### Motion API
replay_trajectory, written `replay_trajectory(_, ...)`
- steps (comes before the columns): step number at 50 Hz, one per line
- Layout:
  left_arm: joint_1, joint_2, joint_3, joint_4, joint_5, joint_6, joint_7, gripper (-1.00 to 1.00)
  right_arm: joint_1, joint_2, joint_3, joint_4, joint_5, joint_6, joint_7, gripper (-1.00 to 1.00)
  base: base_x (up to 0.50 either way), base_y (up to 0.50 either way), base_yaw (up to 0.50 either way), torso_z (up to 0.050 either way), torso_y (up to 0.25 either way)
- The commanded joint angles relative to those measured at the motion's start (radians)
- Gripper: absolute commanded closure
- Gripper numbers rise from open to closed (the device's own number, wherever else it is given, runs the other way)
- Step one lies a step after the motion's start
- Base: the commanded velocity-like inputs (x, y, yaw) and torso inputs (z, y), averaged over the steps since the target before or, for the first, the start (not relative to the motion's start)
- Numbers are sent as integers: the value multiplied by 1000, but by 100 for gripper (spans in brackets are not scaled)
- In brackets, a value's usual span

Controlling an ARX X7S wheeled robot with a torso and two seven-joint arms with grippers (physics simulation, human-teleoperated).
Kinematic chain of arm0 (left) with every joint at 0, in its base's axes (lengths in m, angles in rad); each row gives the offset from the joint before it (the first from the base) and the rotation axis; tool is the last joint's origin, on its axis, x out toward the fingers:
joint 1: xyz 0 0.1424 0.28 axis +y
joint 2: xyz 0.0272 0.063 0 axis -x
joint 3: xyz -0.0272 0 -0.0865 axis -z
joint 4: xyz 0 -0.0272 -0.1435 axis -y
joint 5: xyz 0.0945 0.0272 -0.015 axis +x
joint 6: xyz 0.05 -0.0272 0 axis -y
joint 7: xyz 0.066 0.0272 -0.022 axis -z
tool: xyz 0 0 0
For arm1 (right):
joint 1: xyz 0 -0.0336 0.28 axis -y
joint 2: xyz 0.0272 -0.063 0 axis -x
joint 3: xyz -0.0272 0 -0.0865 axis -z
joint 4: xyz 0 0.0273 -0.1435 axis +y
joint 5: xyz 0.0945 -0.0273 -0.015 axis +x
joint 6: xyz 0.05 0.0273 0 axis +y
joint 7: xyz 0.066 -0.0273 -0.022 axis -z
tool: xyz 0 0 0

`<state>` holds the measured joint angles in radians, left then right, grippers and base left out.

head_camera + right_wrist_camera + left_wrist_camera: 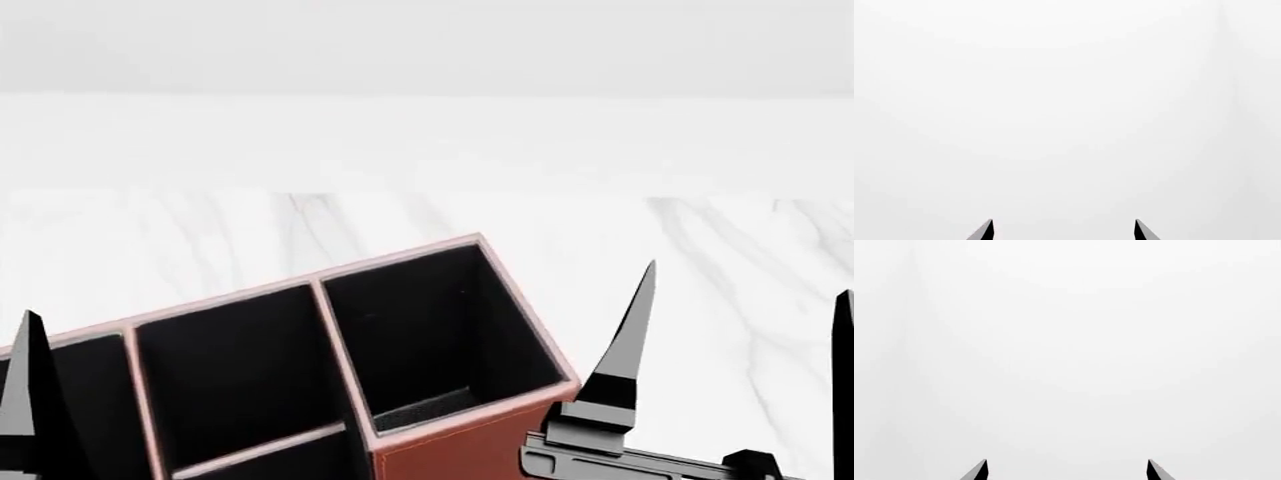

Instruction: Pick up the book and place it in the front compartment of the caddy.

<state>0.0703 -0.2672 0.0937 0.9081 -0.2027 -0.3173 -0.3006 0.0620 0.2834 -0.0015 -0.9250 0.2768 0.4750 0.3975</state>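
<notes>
Nearest the robot in the head view, the right gripper [747, 330] stands with its pointed tips raised and its jaws wide apart with nothing between them; of the left gripper [1067, 470] that view catches only one tip at the near left, but its own wrist view shows two tips well apart over blank white, so its jaws are wide and empty too. The right wrist view gives the same: two spread tips and nothing else. Just beyond the arms sits the caddy [454, 455], set at a slant on the worktop [721, 240], its black compartments open and apparently empty, though their floors are mostly in shadow. The book appears in none of the views, so its place cannot be told. By that, the task looks barely begun: finding, gripping, carrying and dropping the book are all left. Past the caddy the marbled worktop runs bare to its far edge, giving free room there and toward the right side; the near edge is out of sight.
</notes>
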Motion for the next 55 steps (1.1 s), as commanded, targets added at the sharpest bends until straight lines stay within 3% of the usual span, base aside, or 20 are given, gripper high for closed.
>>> replay_trajectory(1,-3,-14,7,10,-10,-11,-14,-100,1,12,-2,-4,14,1,9,-100,0,0,0,49,0)
replay_trajectory(8,-6,-19,12,16,-17,-15,-22,-100,3,19,-6,-1,18,1,15,-100,0,0,0,49,0)
replay_trajectory(14,-19,-4,-18,26,-155,-35,-9,-100,3,26,-8,-6,19,5,22,-100,0,0,0,31,0)
replay_trajectory(16,-19,-17,12,43,-126,-27,0,-100,2,28,-9,-4,18,1,23,-100,0,0,0,0,0)
replay_trajectory(21,-63,-26,-14,120,-350,-125,-7,-100,4,32,-12,-3,21,4,28,-100,0,0,0,0,0)
replay_trajectory(25,-85,-103,113,133,-256,-96,35,-100,6,34,-17,-1,22,4,31,-100,0,0,0,0,0)
replay_trajectory(27,-151,-135,119,136,-366,-157,31,-100,5,36,-17,0,24,2,31,-100,0,0,0,0,0)
replay_trajectory(29,-145,-143,144,122,-338,-137,42,-100,5,39,-15,-4,27,4,33,-100,0,0,0,0,0)
replay_trajectory(37,-142,-231,190,114,-593,-179,179,-100,5,49,-4,-8,39,1,38,-100,0,0,0,0,0)
replay_trajectory(41,-174,-257,171,103,-729,-200,161,-100,5,54,-3,-15,44,4,41,-100,0,0,0,0,0)
replay_trajectory(44,-144,-264,189,77,-672,-171,213,-100,8,57,-4,-15,47,5,44,-100,0,0,0,0,0)
replay_trajectory(46,-198,-285,185,88,-775,-217,174,-100,10,58,-9,-16,48,8,45,-100,0,0,0,0,0)
replay_trajectory(49,-216,-303,211,93,-783,-247,187,-100,11,62,-8,-21,53,12,48,-100,0,0,0,0,0)
replay_trajectory(50,-167,-302,228,66,-738,-210,246,-100,10,64,-6,-24,56,13,49,-100,0,0,0,0,0)
replay_trajectory(52,-222,-320,215,86,-839,-244,201,-100,11,67,-5,-24,58,12,50,-100,0,0,0,0,0)
replay_trajectory(55,-233,-334,233,81,-851,-261,220,-100,9,69,-5,-23,59,8,52,-100,0,0,0,0,0)
